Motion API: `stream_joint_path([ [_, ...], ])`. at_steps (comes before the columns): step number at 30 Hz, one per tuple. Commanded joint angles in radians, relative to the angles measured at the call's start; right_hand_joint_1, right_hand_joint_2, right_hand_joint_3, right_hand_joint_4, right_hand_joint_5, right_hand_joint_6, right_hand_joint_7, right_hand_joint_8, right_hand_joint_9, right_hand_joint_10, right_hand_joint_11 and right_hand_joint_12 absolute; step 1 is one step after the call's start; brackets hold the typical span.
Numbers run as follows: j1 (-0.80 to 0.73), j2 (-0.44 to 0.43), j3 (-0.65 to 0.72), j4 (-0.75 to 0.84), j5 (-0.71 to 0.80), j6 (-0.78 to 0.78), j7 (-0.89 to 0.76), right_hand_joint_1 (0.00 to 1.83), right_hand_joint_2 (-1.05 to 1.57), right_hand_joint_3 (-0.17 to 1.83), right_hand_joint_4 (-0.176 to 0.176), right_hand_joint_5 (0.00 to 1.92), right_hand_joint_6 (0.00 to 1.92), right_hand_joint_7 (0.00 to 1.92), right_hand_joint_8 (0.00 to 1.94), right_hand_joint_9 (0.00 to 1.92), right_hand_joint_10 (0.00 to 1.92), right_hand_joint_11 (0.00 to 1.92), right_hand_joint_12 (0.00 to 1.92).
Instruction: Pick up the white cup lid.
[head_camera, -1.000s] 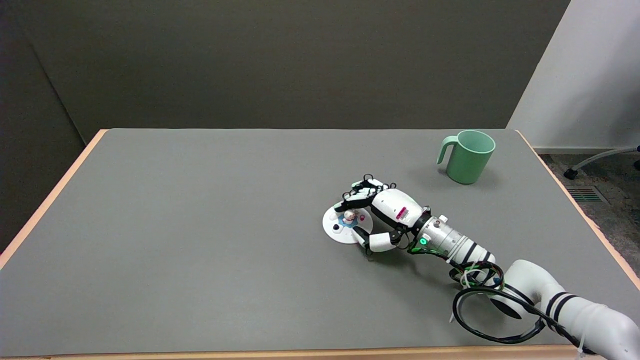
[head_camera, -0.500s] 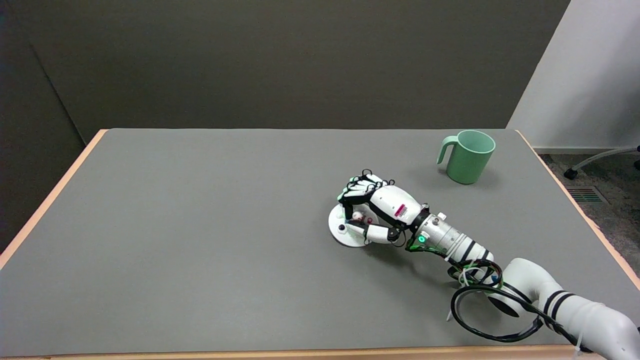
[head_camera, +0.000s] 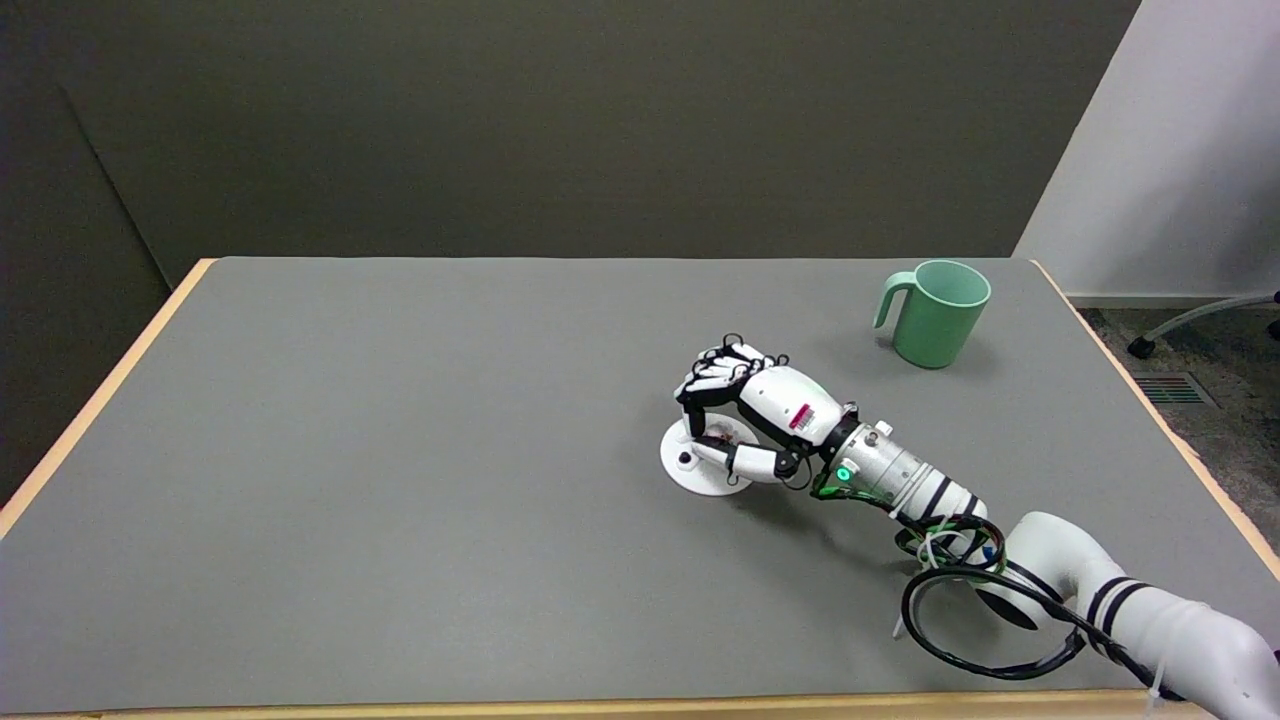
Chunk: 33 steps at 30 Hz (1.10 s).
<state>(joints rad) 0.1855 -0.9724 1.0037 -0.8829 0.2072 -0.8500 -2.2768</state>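
Observation:
The white cup lid (head_camera: 693, 472) is a round flat disc with a small knob on top, lying right of the middle of the grey table (head_camera: 400, 450). My right hand (head_camera: 745, 415) sits over it, fingers curled down from the far side and thumb closing in from the near side around the knob. The knob is mostly hidden between thumb and fingers. The lid's near edge still looks to touch the table. My right arm (head_camera: 1050, 570) reaches in from the lower right.
A mint green mug (head_camera: 935, 312) stands upright at the far right of the table, handle to the left. A loop of black cable (head_camera: 990, 630) hangs off the forearm near the table's front edge.
The fingers and thumb have closed in over the lid's knob. The lid has shifted slightly right with the hand.

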Motion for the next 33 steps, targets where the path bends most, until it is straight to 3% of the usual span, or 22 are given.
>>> stream_joint_path([
  [1,0.004,0.009,0.008,-0.002,-0.046,0.005,0.034,0.93,1.18,0.22,0.061,0.68,1.45,0.54,0.66,0.35,0.75,0.0,0.89],
  [6,0.003,0.019,0.011,-0.011,-0.046,0.007,0.036,0.93,1.17,0.22,0.062,0.68,1.44,0.56,0.66,0.36,0.77,0.0,0.93],
  [10,-0.004,0.029,0.024,-0.031,-0.046,0.013,0.04,0.96,1.16,0.2,0.053,0.73,1.37,0.74,0.35,0.52,0.56,0.0,0.89],
  [11,-0.005,0.031,0.027,-0.039,-0.046,0.017,0.044,0.94,1.0,0.46,0.034,0.75,0.75,0.76,0.29,0.56,0.47,0.0,0.88],
  [12,-0.008,0.035,0.031,-0.049,-0.046,0.022,0.045,0.92,0.89,0.66,0.021,0.76,0.27,0.76,0.25,0.58,0.42,0.0,0.87],
  [20,-0.054,0.083,0.052,-0.135,-0.037,0.082,0.055,0.9,0.83,0.69,0.018,0.73,0.21,0.75,0.21,0.57,0.39,0.0,0.85],
  [22,-0.068,0.084,0.065,-0.141,-0.036,0.083,0.056,0.92,0.76,0.8,0.01,0.69,0.18,0.72,0.18,0.57,0.34,0.0,0.83],
  [27,-0.114,0.111,0.128,-0.194,-0.045,0.115,0.064,0.91,0.75,0.81,0.005,0.66,0.18,0.7,0.19,0.58,0.3,0.0,0.84],
  [33,-0.15,0.144,0.163,-0.241,-0.043,0.15,0.066,0.85,0.65,0.98,-0.001,0.57,0.19,0.61,0.18,0.57,0.25,0.0,0.91],
])
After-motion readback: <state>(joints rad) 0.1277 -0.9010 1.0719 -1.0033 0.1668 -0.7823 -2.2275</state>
